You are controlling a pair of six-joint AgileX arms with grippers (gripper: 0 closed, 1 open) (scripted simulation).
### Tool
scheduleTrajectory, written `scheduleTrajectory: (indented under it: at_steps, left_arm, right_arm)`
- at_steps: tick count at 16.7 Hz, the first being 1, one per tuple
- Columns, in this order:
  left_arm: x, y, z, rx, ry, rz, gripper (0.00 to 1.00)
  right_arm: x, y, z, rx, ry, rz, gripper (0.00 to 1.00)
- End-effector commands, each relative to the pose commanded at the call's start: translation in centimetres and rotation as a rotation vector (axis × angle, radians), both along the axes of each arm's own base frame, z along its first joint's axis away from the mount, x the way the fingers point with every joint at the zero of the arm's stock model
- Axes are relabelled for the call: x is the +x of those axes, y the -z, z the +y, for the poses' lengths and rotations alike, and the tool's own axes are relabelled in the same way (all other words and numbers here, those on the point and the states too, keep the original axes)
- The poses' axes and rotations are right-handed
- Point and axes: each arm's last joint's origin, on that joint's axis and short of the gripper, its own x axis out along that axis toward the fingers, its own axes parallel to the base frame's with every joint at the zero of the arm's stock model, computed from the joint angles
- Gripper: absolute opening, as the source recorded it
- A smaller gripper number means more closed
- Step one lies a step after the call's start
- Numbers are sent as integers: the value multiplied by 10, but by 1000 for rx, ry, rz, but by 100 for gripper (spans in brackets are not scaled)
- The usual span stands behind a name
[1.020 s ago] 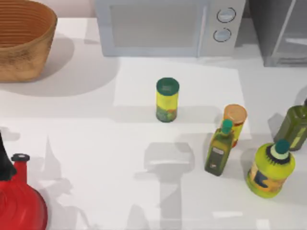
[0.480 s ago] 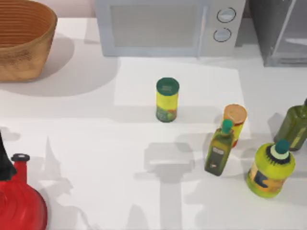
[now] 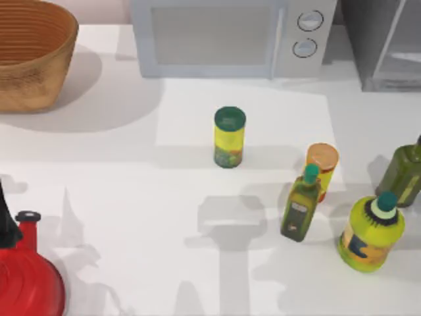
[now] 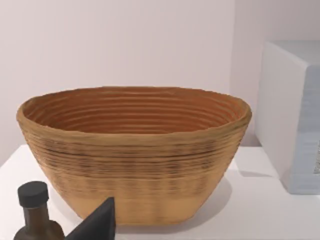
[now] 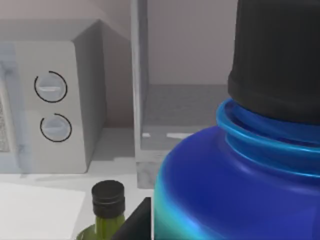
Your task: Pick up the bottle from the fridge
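Note:
The bright-blue bottle [image 5: 235, 185] with its black cap looms very close in the right wrist view. My right gripper [image 5: 165, 227] is shut on it, one dark finger [image 5: 132, 225] lying against its side. Behind the bottle stands the fridge [image 5: 200, 115], its open side towards the front. In the top view the fridge [image 3: 385, 46] sits at the back right corner. My left gripper [image 4: 95, 225] is parked low near the wicker basket [image 4: 135, 150].
In the top view, a yellow can [image 3: 229, 137], an orange can [image 3: 321, 161], two olive-green bottles [image 3: 300, 204] [image 3: 402, 172] and a yellow-green squat bottle [image 3: 371, 234] stand at centre and right. A red kettle [image 3: 26, 276] sits front left, the basket [image 3: 29, 52] back left.
Nothing on the table has moved in the top view. Only the faint shadows at the front right have shifted slightly.

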Motion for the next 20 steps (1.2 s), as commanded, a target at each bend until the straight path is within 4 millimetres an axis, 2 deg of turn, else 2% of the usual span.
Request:
scheduleTrajectory:
  at_steps: [6,11,15,18,20]
  left_arm:
    - [0,0,0,0,0,0,100]
    - [0,0,0,0,0,0,100]
    - [0,0,0,0,0,0,100]
    - [0,0,0,0,0,0,100]
    - [0,0,0,0,0,0,100]
  right_arm:
    - [7,-11,8,-17,1,35,0]
    - [30,-40,35,-56,3,72,0]
    - [58,-63,85,-80,-1,74,0]
    - [72,-70,141,-79,-6,57,0]
    - [72,-69,186,-63,-10,40,0]
